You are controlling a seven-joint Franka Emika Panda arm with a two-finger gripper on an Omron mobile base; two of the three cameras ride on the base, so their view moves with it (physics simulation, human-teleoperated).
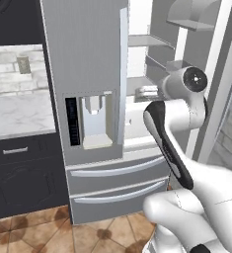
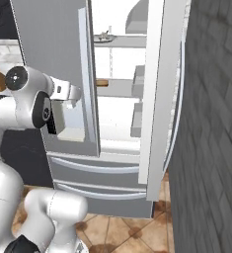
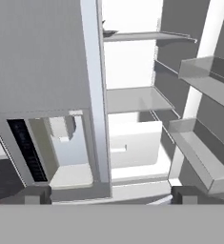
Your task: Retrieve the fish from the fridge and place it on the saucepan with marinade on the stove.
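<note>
The grey steel fridge (image 1: 83, 59) stands with its left door, the one with the water dispenser (image 3: 61, 147), closed and its right door (image 2: 159, 99) swung open. The white interior shows shelves and a drawer (image 3: 132, 143). A small grey piece, apparently the fish (image 2: 105, 35), lies on the upper shelf (image 3: 137, 36); the fish (image 3: 106, 32) is partly hidden by the left door's edge. My gripper (image 3: 111, 194) is open, its fingertips (image 3: 37, 193) wide apart. The gripper (image 1: 146, 92) hovers in front of the opening at middle-shelf height, well below the fish. Saucepan and stove are out of view.
Door bins (image 3: 199, 157) line the open door on the right. A small brown object (image 2: 101, 83) sits at the middle shelf's left end. A marble counter (image 1: 19, 113) over dark cabinets (image 1: 19, 183) lies left of the fridge, and a brick wall (image 2: 211, 148) stands close on the right.
</note>
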